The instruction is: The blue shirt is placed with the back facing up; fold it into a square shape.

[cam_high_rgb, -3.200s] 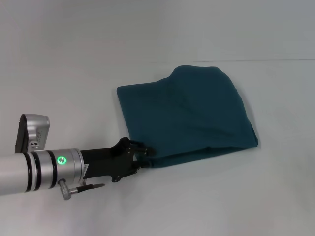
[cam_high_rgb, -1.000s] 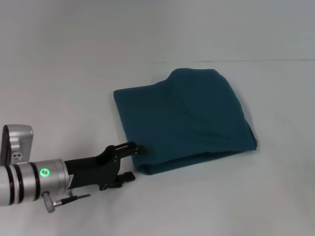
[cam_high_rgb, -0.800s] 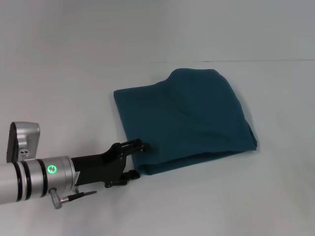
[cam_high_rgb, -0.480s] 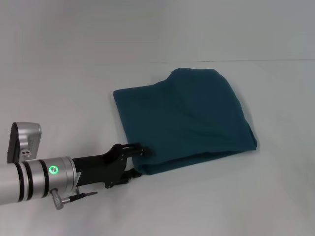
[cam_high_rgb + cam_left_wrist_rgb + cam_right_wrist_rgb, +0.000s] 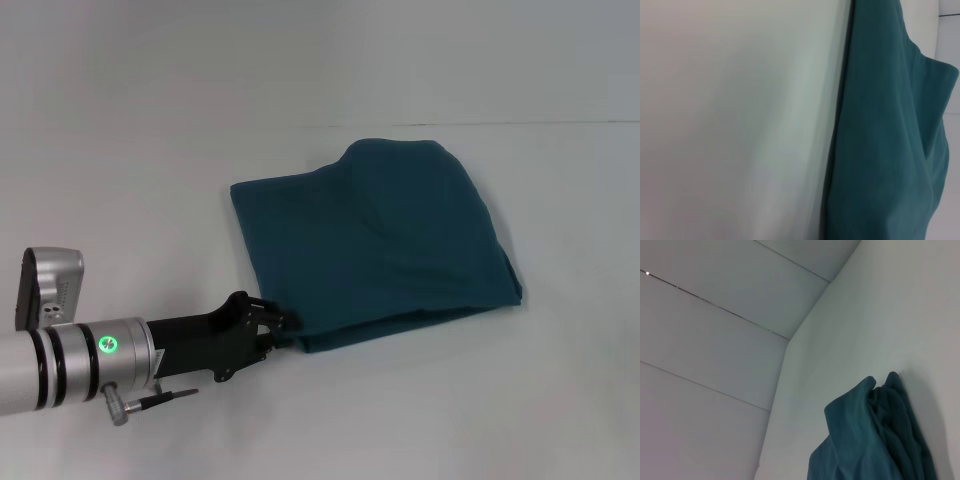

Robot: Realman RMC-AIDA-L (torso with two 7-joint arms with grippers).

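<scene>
The blue shirt (image 5: 380, 240) lies folded into a rough rectangle on the white table, plain side up, right of the middle. My left gripper (image 5: 278, 325) reaches in from the near left and its black fingers are closing on the shirt's near-left corner. The left wrist view shows the shirt (image 5: 885, 150) close up, its edge running along the table. In the right wrist view the shirt (image 5: 870, 440) appears farther off as a bunched teal shape. My right arm and its gripper are out of the head view.
The white table (image 5: 150, 150) stretches around the shirt on every side. A pale wall meets the table along a line behind the shirt (image 5: 560, 123).
The left gripper pulled back from the shirt, came forward again with fingers spread, and is now closing them at the shirt's near-left corner. That corner has shifted slightly.
</scene>
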